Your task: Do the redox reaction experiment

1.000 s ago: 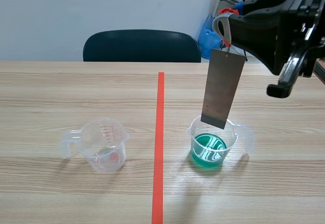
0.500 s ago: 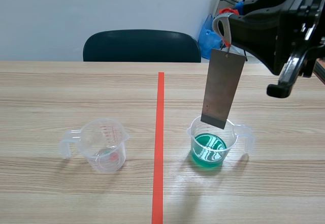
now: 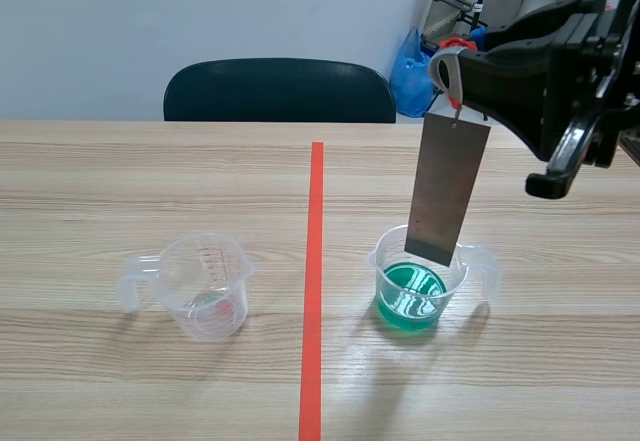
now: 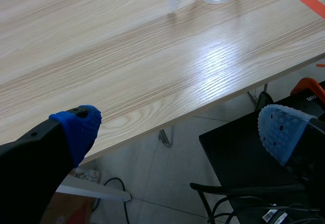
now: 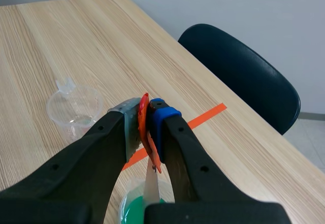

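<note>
– Wooden tabletop (image 3: 100, 181), dark chair (image 3: 280, 89) behind it, red tape line (image 3: 315, 281) down the middle. What differs from a second ago?

– Only the right side. The right hand (image 3: 452, 76) has drifted slightly outward and come down a little, and the metal strip (image 3: 448, 189) with it. The strip's lower edge already overlapped the rim of the beaker of green liquid (image 3: 420, 281) before; it now sits a little lower in the scene view.

– So the dip is starting?

– That is my reading: the strip is being lowered toward the liquid, but immersion does not look done yet.

– How is the strip held?

– The right hand (image 5: 145, 122) is pinched tight on an orange-red tab (image 5: 154, 162), and the strip hangs below it, slightly tilted.

– And the other arm?

– It does not appear in the scene view. Its own camera shows the left hand (image 4: 179, 128) wide open, holding nothing, out past the tabletop's edge with the floor beneath.

– What can't you make out?

– Whether the strip's edge is inside the beaker or just behind it, and whether it touches the liquid. How the tab joins the strip is hidden by the fingers. The right wrist view shows the strip edge-on, with the green beaker cut off under the hand. The empty beaker (image 3: 205, 286), well apart across the tape line, has something reddish at its bottom that I cannot identify.
</note>
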{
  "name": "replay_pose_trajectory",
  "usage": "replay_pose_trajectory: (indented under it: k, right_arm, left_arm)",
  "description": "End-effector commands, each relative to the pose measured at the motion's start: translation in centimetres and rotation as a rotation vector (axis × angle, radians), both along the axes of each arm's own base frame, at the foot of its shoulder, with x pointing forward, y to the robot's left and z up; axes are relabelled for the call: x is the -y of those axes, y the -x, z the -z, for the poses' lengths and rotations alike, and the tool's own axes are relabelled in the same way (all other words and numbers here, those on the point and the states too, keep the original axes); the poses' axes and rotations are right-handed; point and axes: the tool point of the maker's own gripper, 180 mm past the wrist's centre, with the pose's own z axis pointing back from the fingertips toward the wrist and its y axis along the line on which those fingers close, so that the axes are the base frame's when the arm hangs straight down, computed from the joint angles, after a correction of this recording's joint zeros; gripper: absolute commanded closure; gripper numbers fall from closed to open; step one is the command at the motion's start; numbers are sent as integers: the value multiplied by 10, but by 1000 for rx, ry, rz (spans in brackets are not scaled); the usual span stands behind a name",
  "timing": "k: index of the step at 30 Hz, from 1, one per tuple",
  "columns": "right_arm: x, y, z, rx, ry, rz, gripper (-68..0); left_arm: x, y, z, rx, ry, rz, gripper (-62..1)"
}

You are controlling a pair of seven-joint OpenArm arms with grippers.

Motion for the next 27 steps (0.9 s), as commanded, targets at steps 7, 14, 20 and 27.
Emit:
replay_pose_trajectory:
  k: [7,14,20,27]
  right_arm:
    - [5,-5,-3,18,-33,3,-6]
    - [9,-11,4,16,-53,13,-6]
    - [6,-13,19,-2,-61,6,-6]
    - [5,-16,30,2,-67,3,-6]
  left_arm:
    - [1,-5,-6,34,4,5,-623]
    - [1,-5,-6,34,4,5,-623]
    - [1,-5,-6,34,4,5,-623]
    - [1,-5,-6,34,4,5,-623]
